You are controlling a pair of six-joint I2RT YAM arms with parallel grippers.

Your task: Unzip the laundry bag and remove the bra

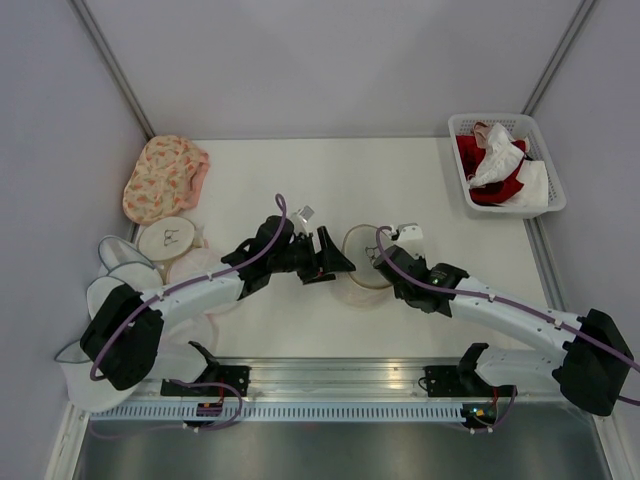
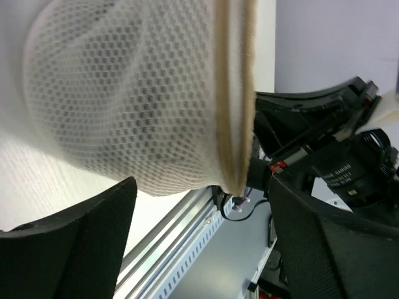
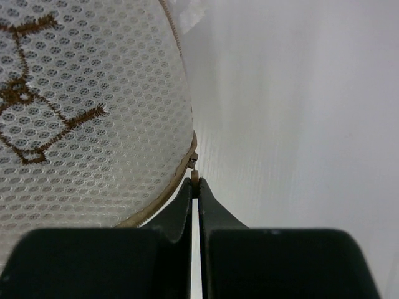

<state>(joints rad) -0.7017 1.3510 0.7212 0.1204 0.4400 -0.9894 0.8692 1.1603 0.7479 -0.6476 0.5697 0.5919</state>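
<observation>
Laundry bag (image 1: 366, 258) is held up off the tabletop (image 1: 400, 180), round face up, axis vertical. Your right gripper (image 3: 194, 180) has its jaws pinching the zip pull (image 3: 194, 163). The left gripper (image 1: 341, 262) is beside the bag, jaws spread.

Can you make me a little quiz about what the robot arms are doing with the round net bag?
1. True or false: the right gripper is pinched shut on the zipper pull of the laundry bag.
2. Pick one: the white basket of red and white clothes sits at which part of the table? A) far right corner B) far left corner C) near edge
3. Fill in: the left gripper has its fingers spread ____.

Key: 1 true; 2 A; 3 open.
</observation>
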